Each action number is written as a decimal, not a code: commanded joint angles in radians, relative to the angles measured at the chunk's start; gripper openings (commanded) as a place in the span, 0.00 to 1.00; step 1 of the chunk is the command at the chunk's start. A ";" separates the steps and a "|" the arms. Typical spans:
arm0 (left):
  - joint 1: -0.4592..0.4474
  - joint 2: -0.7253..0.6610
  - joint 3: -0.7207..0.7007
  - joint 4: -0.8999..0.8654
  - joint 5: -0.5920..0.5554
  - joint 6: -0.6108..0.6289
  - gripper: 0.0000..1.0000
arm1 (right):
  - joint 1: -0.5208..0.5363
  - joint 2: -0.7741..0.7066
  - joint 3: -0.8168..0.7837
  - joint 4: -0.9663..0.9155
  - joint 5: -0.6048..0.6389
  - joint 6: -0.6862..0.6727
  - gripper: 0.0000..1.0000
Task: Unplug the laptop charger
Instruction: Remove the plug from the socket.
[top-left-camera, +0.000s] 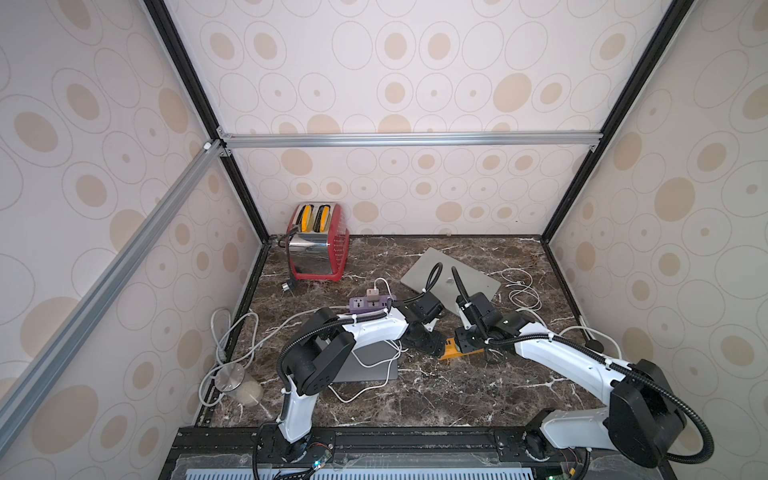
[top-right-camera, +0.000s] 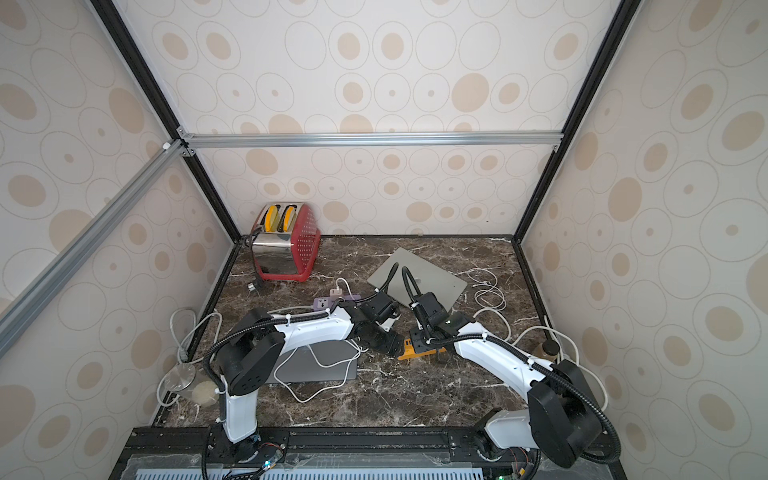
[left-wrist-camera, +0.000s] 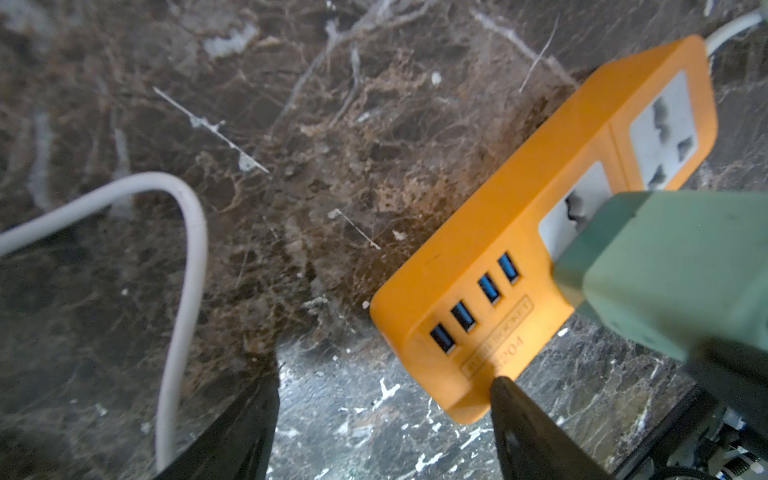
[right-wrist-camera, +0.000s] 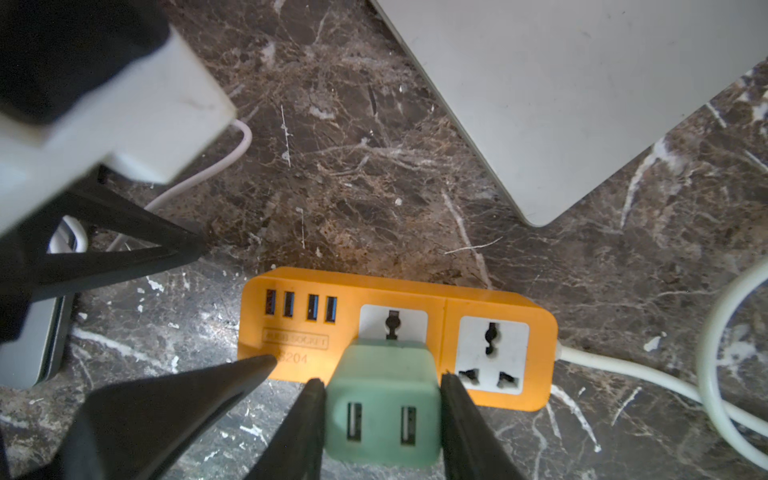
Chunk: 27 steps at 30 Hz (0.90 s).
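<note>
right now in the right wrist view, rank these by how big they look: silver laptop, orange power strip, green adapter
1. silver laptop: only a corner is in frame, yet it covers the most.
2. orange power strip.
3. green adapter: smallest, though it sits nearest the camera, which enlarges it.

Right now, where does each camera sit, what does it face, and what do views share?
Top view: high in front, facing down at table; both arms.
Top view: alongside, same scene.
Left wrist: faces orange power strip; left gripper shows.
Right wrist: faces green adapter; right gripper clamps it.
Shared: strip and adapter in both wrist views.
</note>
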 joint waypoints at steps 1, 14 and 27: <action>-0.011 0.039 0.004 -0.047 -0.020 -0.008 0.81 | 0.010 -0.019 -0.019 -0.015 -0.004 0.015 0.23; -0.014 0.047 0.011 -0.053 -0.024 -0.010 0.82 | 0.009 -0.062 -0.002 -0.053 0.007 0.007 0.22; -0.017 0.056 0.007 -0.053 -0.026 -0.012 0.82 | 0.010 -0.058 -0.028 -0.035 0.011 0.011 0.39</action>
